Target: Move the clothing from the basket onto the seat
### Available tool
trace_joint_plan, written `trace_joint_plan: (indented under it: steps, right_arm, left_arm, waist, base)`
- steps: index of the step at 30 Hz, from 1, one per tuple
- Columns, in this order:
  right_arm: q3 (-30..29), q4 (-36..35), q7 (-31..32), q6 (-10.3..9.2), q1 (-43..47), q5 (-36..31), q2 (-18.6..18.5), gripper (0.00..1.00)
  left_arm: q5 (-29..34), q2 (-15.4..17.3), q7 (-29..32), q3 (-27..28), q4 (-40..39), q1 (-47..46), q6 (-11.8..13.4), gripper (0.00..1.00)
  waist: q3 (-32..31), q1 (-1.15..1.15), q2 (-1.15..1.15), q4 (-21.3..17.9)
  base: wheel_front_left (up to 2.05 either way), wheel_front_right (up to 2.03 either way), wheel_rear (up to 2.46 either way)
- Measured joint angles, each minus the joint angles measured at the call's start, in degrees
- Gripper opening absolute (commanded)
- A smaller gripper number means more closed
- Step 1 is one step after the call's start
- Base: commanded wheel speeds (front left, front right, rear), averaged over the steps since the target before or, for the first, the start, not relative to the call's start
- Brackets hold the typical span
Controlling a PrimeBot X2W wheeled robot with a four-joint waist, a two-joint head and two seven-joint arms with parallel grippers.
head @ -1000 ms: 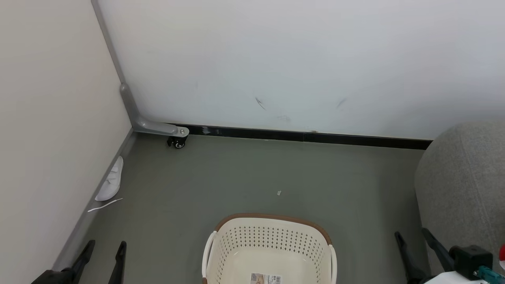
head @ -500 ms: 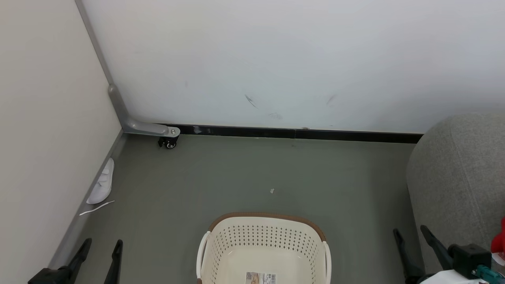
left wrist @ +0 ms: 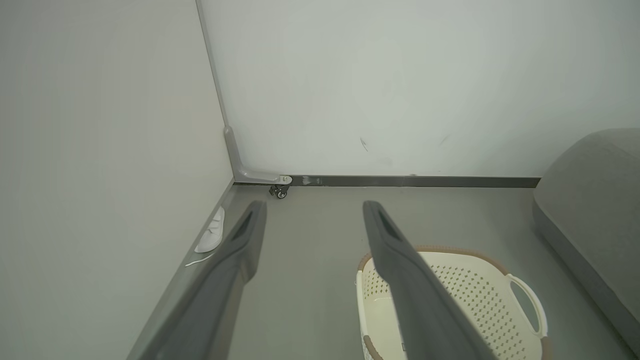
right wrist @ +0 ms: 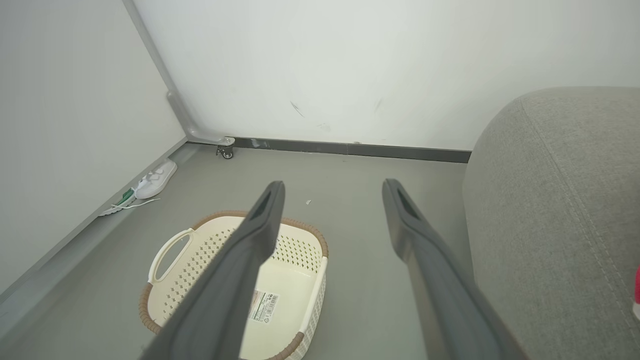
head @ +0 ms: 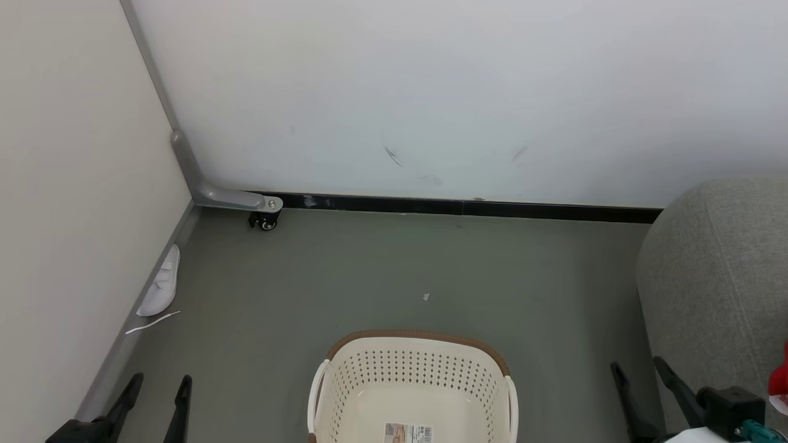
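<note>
Clothing [head: 780, 372]: you have a sliver of red fabric with a white edge at the far right border of the head view, lying against the grey upholstery; how much more of it lies there you cannot tell
Basket [head: 418, 338]: it stands upright on the floor [head: 369, 264], low and centred before you, with its brown rim uppermost and its pale bottom bare around the printed label [head: 407, 432]
Seat [head: 714, 277]: its rounded grey end rises just right of the basket, with a strip of floor between them
Left gripper [head: 161, 378]: your left arm hangs low at the lower left, its two dark fingers spread wide and pointing up the head view with nothing between them; it is left of the basket and apart from it
Right gripper [head: 638, 364]: your right arm sits low at the lower right, fingers spread wide and holding nothing, tips near the seat's edge and apart from the basket
Shoe [head: 160, 283]: a white shoe lies along the foot of the left wall [head: 74, 184], well apart from the basket, with a white strip [head: 152, 322] just beside it
Castor [head: 266, 223]: a small black wheel sits under a grey bracket [head: 228, 198] in the corner of the room
</note>
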Motion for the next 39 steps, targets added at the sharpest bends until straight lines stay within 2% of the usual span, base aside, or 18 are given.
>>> trace_joint_plan:
  steps: [28,29,34,39]
  right_arm:
    - [0.04,-0.45,-0.42,0.0,0.01,-0.07,1.02,1.0]
    - [0.1,-0.22,-0.41,0.0,0.02,-0.03,1.09,0.0]
    - [0.51,2.64,-0.4,0.01,0.87,0.04,2.21,0.0]
    - [0.24,3.13,0.03,0.0,1.03,2.14,2.37,0.0]
  left_arm:
    - [0.1,-0.03,-0.24,-0.07,2.5,-1.09,-1.24,1.0]
    - [0.07,-0.18,-0.18,-0.14,2.71,-1.03,-1.42,0.0]
    - [-0.08,-3.94,-0.07,-1.75,4.86,0.52,-1.49,0.0]
    - [-1.96,-4.67,0.46,-1.11,5.02,0.74,-1.59,0.0]
  waist:
    - [-0.22,0.0,0.0,-2.6]
    - [-0.23,0.0,0.0,-2.68]
    - [-0.23,0.0,0.0,-2.7]
    - [-0.2,0.0,0.0,-2.73]
  base:
    - [0.0,0.0,0.0]
    - [0.0,0.0,0.0]
    - [0.0,0.0,0.0]
    - [0.0,0.0,0.0]
